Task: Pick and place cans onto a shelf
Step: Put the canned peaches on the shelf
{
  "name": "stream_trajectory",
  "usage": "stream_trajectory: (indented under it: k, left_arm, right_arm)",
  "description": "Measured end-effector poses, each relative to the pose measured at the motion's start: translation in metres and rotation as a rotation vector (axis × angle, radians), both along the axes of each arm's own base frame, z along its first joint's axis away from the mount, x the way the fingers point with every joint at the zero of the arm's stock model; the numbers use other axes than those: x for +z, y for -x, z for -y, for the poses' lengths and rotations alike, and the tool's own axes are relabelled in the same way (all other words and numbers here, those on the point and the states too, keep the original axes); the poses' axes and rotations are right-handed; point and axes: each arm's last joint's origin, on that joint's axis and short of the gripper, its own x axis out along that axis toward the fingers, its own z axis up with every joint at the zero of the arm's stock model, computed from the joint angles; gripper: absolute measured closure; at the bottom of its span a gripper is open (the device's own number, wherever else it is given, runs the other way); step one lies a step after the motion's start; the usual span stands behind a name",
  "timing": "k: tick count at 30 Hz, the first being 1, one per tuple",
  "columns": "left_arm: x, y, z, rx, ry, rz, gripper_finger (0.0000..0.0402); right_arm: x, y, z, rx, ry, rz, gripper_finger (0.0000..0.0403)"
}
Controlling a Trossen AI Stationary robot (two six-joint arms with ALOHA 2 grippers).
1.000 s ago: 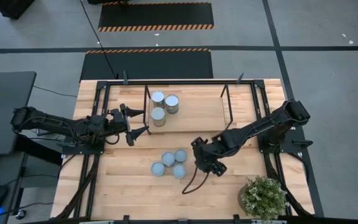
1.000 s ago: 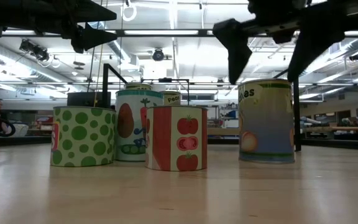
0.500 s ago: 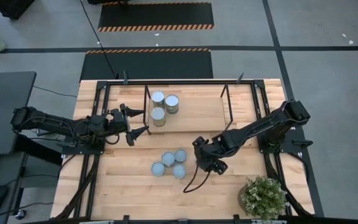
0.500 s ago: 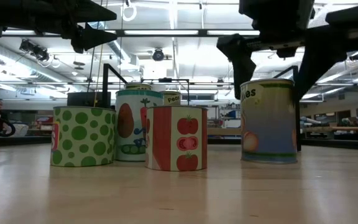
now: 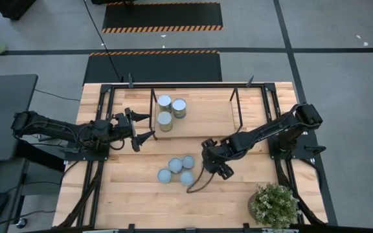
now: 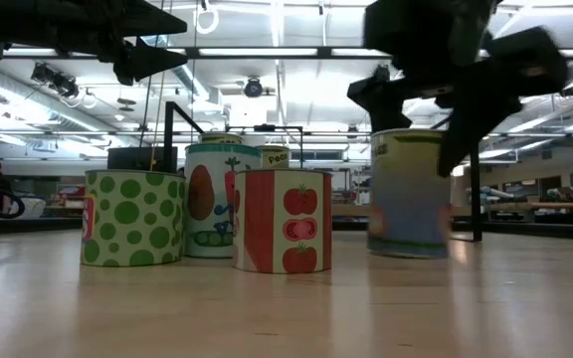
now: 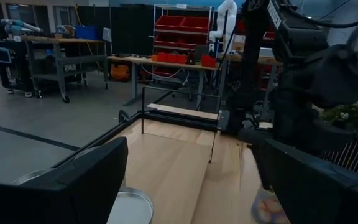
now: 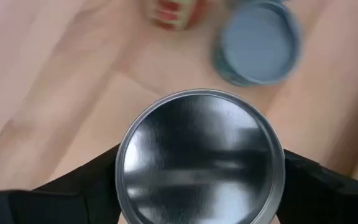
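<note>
Four cans stand upright in a cluster on the table, green-dotted, potato-and-peas and tomato among them; a fifth, blue-labelled can is apart to their right. My right gripper is shut on the blue-labelled can, whose silver top fills the right wrist view. Three more cans stand on the shelf at the far side. My left gripper hovers open and level beside the shelf's left end, with nothing between its fingers. My right gripper pinches the blue-labelled can between its two fingers, on opposite sides of the wall just under the top rim. The fingers come from above, slanting down from the table's right. The can stays upright; whether its base is off the table cannot be told.
A potted plant stands at the near right corner. Black rails run along the table's sides. The shelf's thin upright posts rise at the far middle. Bare wood lies right of the blue-labelled can.
My right gripper has sunk over the blue-labelled can, rolled a little, and closed its fingers onto the can's sides. The can has shifted slightly toward the table's left and shows blurred.
</note>
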Motion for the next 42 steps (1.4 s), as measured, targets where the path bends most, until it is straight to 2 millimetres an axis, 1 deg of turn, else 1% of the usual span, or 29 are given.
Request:
stream_trajectory:
  k: [3, 7, 10, 14, 18, 24, 28, 31, 35, 39, 42]
  left_arm:
    - [0.000, 0.000, 0.000, 0.000, 0.000, 0.000, 0.0031]
    - [0.000, 0.000, 0.000, 0.000, 0.000, 0.000, 0.0031]
    - [0.000, 0.000, 0.000, 0.000, 0.000, 0.000, 0.0031]
    - [0.000, 0.000, 0.000, 0.000, 0.000, 0.001, 0.0031]
    - [0.000, 0.000, 0.000, 0.000, 0.000, 0.000, 0.0031]
    - [0.000, 0.000, 0.000, 0.001, -0.004, -0.001, 0.0031]
    - [0.000, 0.000, 0.000, 0.000, -0.003, 0.000, 0.0031]
    - [0.000, 0.000, 0.000, 0.000, -0.001, 0.000, 0.0031]
    - [0.000, 0.000, 0.000, 0.000, -0.001, 0.000, 0.0031]
    - [0.000, 0.000, 0.000, 0.000, -0.005, -0.002, 0.0031]
    - [0.000, 0.000, 0.000, 0.001, -0.006, -0.002, 0.0031]
  right_arm:
    - [0.006, -0.006, 0.007, -0.098, 0.010, 0.035, 0.0079]
    - [0.022, -0.018, 0.020, -0.273, 0.066, 0.126, 0.0073]
    - [0.037, -0.026, 0.031, -0.390, 0.061, 0.194, 0.0073]
    - [0.054, -0.035, 0.050, -0.554, 0.040, 0.262, 0.0073]
    - [0.064, -0.037, 0.077, -0.703, 0.000, 0.258, 0.0073]
    - [0.061, -0.029, 0.122, -0.892, -0.043, 0.190, 0.0073]
    - [0.060, -0.025, 0.137, -0.945, -0.088, 0.162, 0.0073]
    - [0.056, -0.023, 0.142, -0.938, -0.124, 0.130, 0.0072]
    - [0.048, -0.020, 0.143, -0.933, -0.119, 0.102, 0.0055]
    - [0.048, -0.020, 0.143, -0.928, -0.111, 0.114, 0.0034]
    - [0.050, -0.024, 0.144, -0.921, -0.121, 0.154, 0.0024]
